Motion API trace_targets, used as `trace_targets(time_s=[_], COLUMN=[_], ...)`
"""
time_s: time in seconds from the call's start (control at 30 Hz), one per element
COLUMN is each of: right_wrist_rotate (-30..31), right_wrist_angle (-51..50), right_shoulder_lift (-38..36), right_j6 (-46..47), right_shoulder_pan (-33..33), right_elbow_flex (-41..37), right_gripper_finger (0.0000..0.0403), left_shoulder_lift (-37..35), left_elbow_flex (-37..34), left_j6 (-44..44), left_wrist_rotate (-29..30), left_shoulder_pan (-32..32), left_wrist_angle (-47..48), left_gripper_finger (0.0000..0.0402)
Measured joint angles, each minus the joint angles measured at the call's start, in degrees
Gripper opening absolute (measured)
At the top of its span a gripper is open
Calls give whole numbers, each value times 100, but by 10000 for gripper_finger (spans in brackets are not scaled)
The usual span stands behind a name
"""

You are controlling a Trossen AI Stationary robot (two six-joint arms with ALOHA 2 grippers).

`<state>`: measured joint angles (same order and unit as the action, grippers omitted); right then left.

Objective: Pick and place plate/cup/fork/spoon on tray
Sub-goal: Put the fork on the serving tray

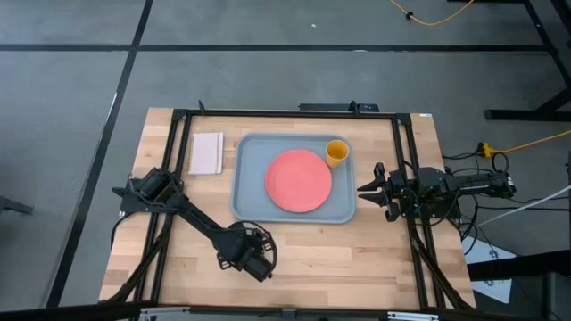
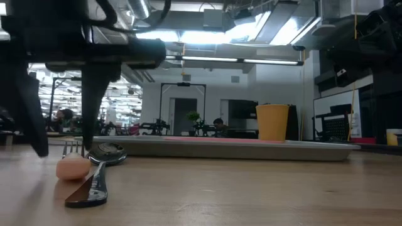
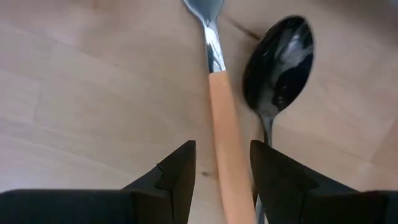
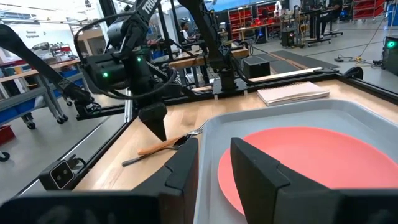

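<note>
Fork (image 3: 222, 118) between open left gripper (image 3: 222, 163) fingers

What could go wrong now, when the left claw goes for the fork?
1. The spoon lies right beside the fork, so a finger of the open left claw may catch or drag it.
2. The fork's handle is thin and flat on the table; it may slip out.
</note>
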<state>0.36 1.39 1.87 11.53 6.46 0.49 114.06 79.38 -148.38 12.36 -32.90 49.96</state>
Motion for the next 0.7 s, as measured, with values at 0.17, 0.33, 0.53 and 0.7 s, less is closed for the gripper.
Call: trace_targets(time_s=[0.17, 0.33, 0.53, 0.7], right_wrist_rotate=[-1, 0, 0, 0], right_wrist_angle=[-2, -2, -6, -7], right_shoulder_lift=[0, 0, 0, -2], right_j6=[0, 0, 0, 0], right_shoulder_pan=[-1, -2, -2, -2], right_elbow_flex=[0, 0, 0, 0], right_gripper_finger=[99, 99, 99, 99], left_shoulder_lift=[107, 185, 245, 247], left_elbow_flex=[-4, -3, 12, 12], left_j6=[-1, 0, 1, 0], left_wrist_rotate=[-29, -65, -303, -439], left_shoulder_pan=[37, 95, 172, 159], left_wrist_angle=[-64, -54, -45, 53], left_gripper_finger=[147, 147, 147, 147])
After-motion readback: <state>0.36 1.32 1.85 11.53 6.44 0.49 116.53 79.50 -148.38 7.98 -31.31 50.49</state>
